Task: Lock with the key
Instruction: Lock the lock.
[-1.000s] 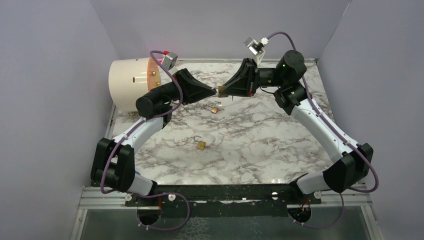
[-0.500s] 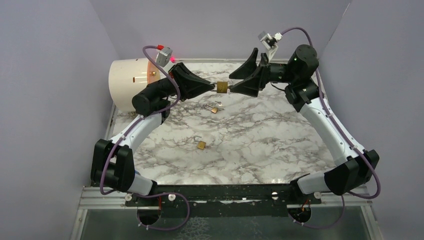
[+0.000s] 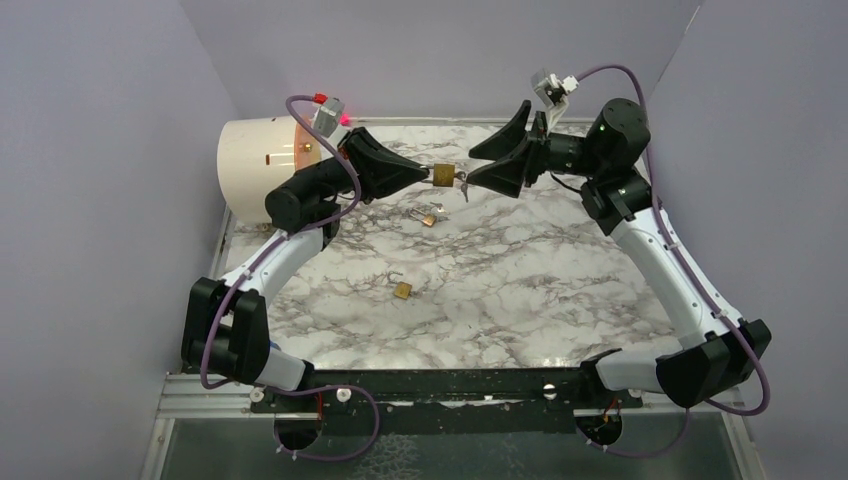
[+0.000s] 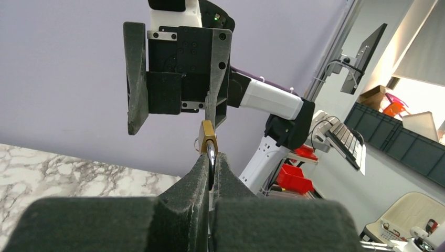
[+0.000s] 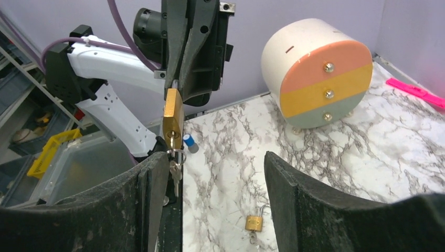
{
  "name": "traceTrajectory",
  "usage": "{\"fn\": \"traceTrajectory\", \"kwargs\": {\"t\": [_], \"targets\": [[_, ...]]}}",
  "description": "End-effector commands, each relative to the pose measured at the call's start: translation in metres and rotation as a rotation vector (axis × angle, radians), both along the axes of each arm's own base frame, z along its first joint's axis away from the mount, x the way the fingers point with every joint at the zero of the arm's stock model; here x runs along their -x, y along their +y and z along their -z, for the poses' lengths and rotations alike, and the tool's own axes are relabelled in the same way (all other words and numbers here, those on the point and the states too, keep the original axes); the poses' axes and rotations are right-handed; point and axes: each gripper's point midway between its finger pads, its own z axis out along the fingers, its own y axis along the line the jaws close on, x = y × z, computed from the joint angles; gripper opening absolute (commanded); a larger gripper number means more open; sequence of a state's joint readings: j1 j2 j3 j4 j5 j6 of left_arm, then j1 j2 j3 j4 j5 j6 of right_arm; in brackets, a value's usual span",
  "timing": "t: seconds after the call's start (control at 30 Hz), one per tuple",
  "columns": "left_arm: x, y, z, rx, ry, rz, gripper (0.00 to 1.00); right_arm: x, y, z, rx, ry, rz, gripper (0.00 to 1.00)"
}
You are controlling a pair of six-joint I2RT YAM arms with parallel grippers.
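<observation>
A loose padlock [image 3: 402,290] lies on the marble bench [image 3: 540,290], well nearer the arm bases than either hand. A second loose padlock [image 3: 428,217] lies farther in, on the bench almost directly beneath the left hand's tips.

Above these, both hands are raised off the bench and face each other tip to tip. The left hand [image 3: 428,175] is fully closed. Its fingers [image 4: 202,173] pinch the steel shackle of the brass padlock [image 3: 443,175], whose body projects beyond the fingertips toward the right hand. The key [image 5: 173,169] sits in the keyhole at the free end of the body, with its ring hanging below.

The right hand [image 3: 470,166] is spread wide and grips nothing. The padlock's end and the key lie just off the tip of one finger [image 5: 152,178] and well apart from the other. Contact between key and finger cannot be determined.

Behind the left hand, at the far left of the bench, a white drum [image 3: 262,170] lies on its side. Its striped end face is turned toward the hands.
</observation>
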State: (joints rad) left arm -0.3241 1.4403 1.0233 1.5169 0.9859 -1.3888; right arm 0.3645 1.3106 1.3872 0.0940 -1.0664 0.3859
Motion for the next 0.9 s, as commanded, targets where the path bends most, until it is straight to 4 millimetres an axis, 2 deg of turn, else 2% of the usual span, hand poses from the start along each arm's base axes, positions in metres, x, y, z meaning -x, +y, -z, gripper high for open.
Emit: {"fn": "traceTrajectory", "kwargs": {"t": [0.0,0.1,0.4,0.73,0.87], "targets": [[-0.005,0.004,-0.003,0.039,-0.022,-0.048,0.00,-0.010,-0.004,0.014,0.021,0.023,0.075,0.69],[-0.008,0.003,0.000,0.039,-0.010,-0.056,0.00,-0.008,-0.003,0.015,0.012,0.029,0.065,0.65],[-0.017,0.002,0.010,0.036,0.024,-0.073,0.00,0.004,0.009,0.008,0.003,0.014,0.015,0.61],[-0.014,0.002,0.014,0.029,0.030,-0.070,0.00,0.011,0.025,0.012,0.006,0.023,-0.011,0.52],[-0.013,0.002,0.014,0.028,0.030,-0.070,0.00,0.011,0.025,0.010,0.007,0.017,-0.011,0.33]]}}
